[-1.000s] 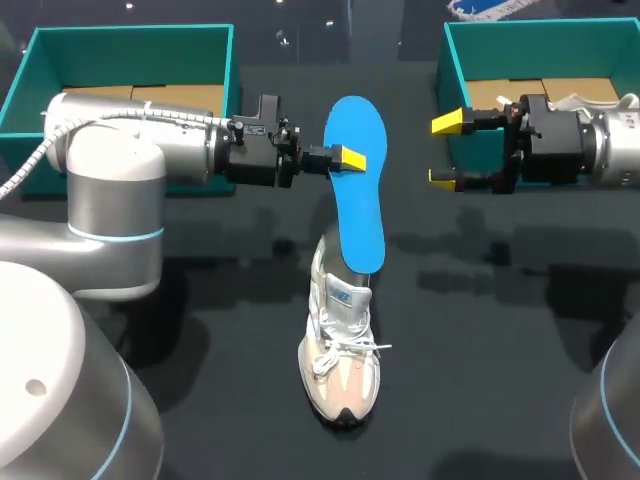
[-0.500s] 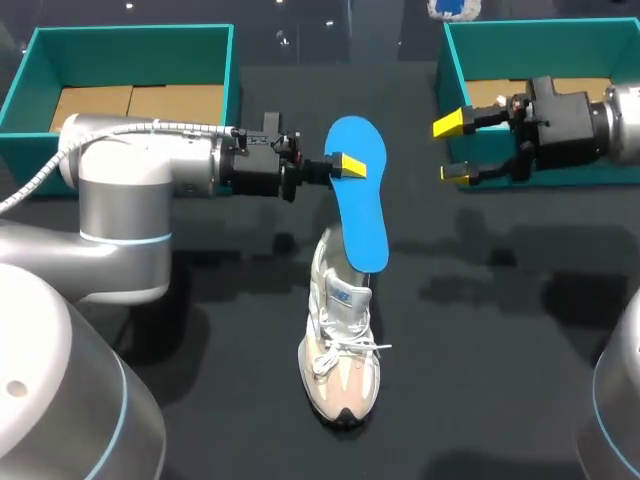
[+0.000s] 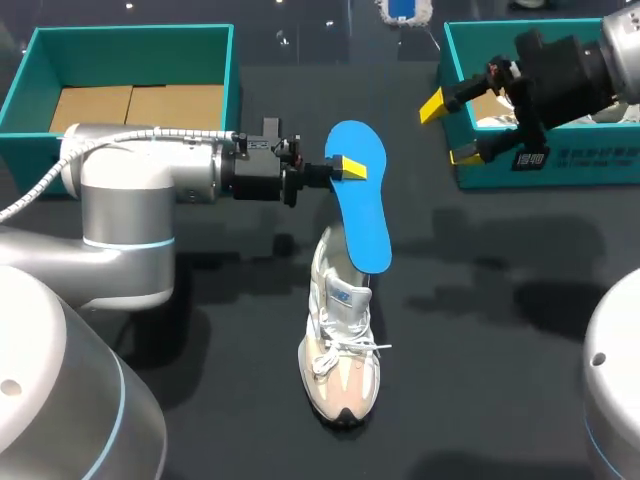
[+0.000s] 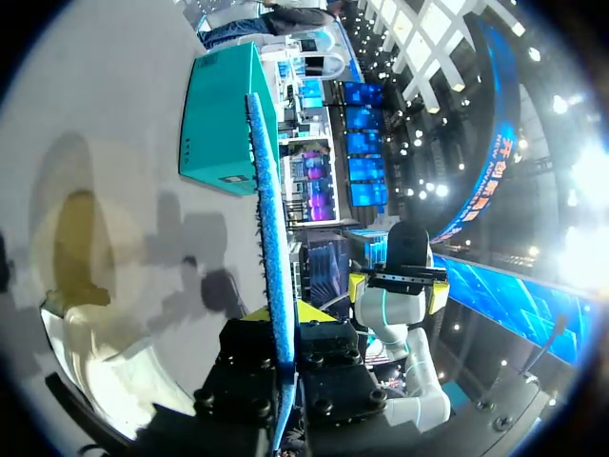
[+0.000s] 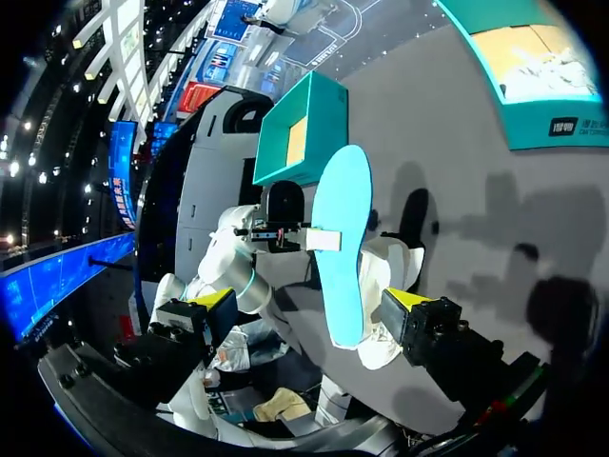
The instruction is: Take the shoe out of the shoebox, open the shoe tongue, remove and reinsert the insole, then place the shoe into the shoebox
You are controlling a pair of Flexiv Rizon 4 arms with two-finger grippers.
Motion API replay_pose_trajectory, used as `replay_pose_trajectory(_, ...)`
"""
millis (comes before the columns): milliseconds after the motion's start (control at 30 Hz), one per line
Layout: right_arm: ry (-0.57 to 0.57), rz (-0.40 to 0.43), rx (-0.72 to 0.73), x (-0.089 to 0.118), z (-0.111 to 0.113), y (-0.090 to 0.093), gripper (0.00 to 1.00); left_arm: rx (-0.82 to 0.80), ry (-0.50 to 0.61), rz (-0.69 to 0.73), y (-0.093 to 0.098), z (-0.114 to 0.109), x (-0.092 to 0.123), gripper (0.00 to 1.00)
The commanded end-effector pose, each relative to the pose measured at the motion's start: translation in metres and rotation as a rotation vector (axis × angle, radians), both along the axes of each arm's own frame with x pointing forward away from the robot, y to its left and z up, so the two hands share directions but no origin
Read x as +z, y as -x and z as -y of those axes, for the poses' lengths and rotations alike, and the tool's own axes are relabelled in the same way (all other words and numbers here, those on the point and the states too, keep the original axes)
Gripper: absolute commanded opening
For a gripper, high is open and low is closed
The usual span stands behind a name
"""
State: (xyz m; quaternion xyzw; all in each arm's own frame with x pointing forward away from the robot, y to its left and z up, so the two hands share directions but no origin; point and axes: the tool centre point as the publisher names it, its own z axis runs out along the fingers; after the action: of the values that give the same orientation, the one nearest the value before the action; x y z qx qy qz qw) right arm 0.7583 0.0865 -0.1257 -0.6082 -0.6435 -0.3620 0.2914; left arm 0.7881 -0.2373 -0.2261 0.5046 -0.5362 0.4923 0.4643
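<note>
**Left gripper.** My left gripper [image 3: 343,168] is closed on the flat, bright blue foam insole [image 3: 362,210], one yellow-tipped finger on each face, near the insole's broad rounded end. In the left wrist view the insole [image 4: 269,219] shows edge-on as a thin, slightly rough strip running straight out between the fingers.

**Insole.** It is a long rounded oval, matte and smooth on its face, held above the table. Its narrower end overlaps the collar of the shoe in the head view. I cannot tell whether it touches the shoe there.

**Shoe.** The white and beige mesh sneaker with white laces [image 3: 340,350] stands upright on the dark, faintly glossy table [image 3: 500,330], well apart from both boxes. Its toe points toward the near edge.

**Right gripper.** My right gripper [image 3: 448,131] is open and holds nothing, its yellow tips spread wide. It hangs at the near left corner of the teal straight-walled shoebox on the right [image 3: 580,165], which holds pale contents.

**Clearances.** A second teal box with a brown cardboard floor [image 3: 130,40] sits at the far left, behind my left arm. Bare table lies to the right of the shoe and between the two boxes.
</note>
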Motion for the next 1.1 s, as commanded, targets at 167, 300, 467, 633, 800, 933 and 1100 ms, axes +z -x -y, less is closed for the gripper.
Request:
replay_pose_trajectory(167, 0.376, -0.044, -0.043, 0.017, -0.017, 0.003, 1.0, 0.004, 0.001, 0.001, 0.001, 0.0, 0.0, 0.0)
replay_pose_trajectory(300, 0.465, -0.071, -0.057, 0.022, -0.026, 0.003, 1.0, 0.004, 0.001, 0.001, 0.001, 0.0, 0.0, 0.0)
replay_pose_trajectory(467, 0.554, -0.083, -0.06, 0.028, -0.037, 0.001, 1.0, 0.004, 0.001, 0.001, 0.001, 0.0, 0.0, 0.0)
replay_pose_trajectory(633, 0.623, -0.083, -0.046, 0.031, -0.049, -0.001, 1.0, 0.004, 0.001, 0.001, 0.001, 0.0, 0.0, 0.0)
replay_pose_trajectory(800, 0.691, -0.1, -0.04, 0.03, -0.056, -0.002, 1.0, 0.004, 0.001, 0.001, 0.001, 0.0, 0.0, 0.0)
replay_pose_trajectory(933, 0.738, -0.082, -0.051, 0.029, -0.067, -0.003, 1.0, 0.004, 0.001, 0.001, 0.001, 0.0, 0.0, 0.0)
replay_pose_trajectory(1100, 0.801, -0.079, -0.067, 0.029, -0.077, -0.003, 1.0, 0.004, 0.001, 0.001, 0.001, 0.0, 0.0, 0.0)
